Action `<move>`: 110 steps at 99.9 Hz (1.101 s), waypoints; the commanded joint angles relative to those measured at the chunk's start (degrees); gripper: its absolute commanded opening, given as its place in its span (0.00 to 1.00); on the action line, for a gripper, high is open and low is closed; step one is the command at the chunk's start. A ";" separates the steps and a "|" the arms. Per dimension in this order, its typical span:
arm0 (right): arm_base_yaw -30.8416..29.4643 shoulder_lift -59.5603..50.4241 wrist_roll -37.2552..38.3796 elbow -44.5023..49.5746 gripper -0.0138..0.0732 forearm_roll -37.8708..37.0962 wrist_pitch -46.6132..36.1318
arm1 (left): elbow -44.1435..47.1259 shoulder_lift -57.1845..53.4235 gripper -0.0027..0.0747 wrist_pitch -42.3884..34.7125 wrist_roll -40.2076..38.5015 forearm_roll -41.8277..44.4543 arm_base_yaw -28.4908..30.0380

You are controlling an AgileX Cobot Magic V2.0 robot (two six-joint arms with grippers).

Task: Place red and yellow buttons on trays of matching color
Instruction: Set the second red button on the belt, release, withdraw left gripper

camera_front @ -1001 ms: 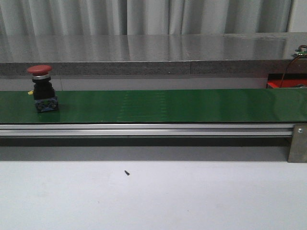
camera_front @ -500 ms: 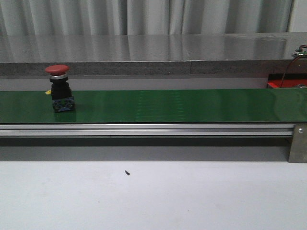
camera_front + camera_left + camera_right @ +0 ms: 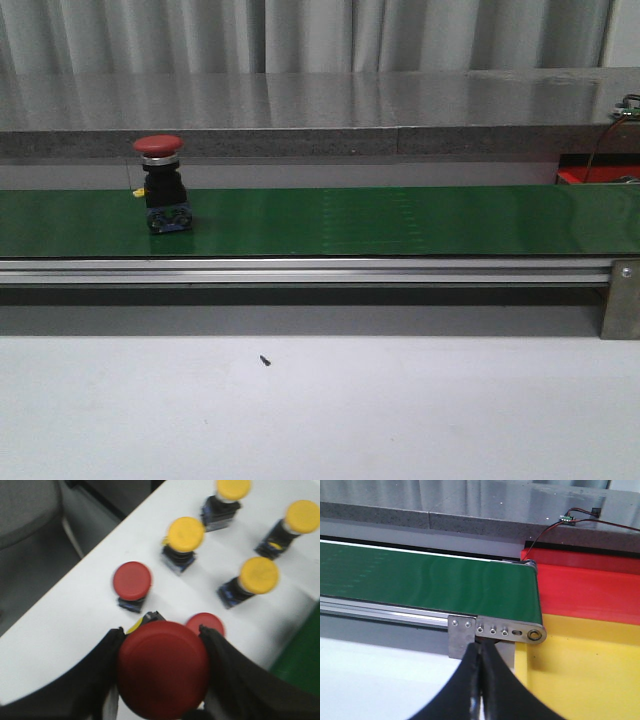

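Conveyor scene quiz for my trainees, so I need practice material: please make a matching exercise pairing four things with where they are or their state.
Things:
1. red button
2. left gripper
3. right gripper
4. yellow tray

Places or states:
A. shut on nothing
B. standing upright on the green belt
C. beside the belt's end, nearer than the red tray
D. shut on a big red button cap

Pairs: 1-B, 2-D, 3-A, 4-C

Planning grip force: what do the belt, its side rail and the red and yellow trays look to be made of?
Belt: smooth green rubber or PVC, by its dull sheen. Side rail: brushed aluminium, probably, silver with lengthwise grooves. Red tray and yellow tray: glossy moulded plastic, apparently, uniformly coloured.
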 commanded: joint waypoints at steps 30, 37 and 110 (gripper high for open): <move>-0.10 -1.05 -0.03 -1.03 0.05 -0.91 -4.53 | -1.78 -1.04 0.09 -6.59 -0.10 -0.83 -18.80; -0.10 -1.05 -0.03 -1.03 0.05 -0.91 -4.53 | -2.53 -0.16 0.09 -7.17 -0.10 -0.83 -20.48; -0.10 -1.05 -0.03 -1.03 0.05 -0.91 -4.53 | -13.36 10.54 0.15 6.33 -0.10 -2.45 -23.84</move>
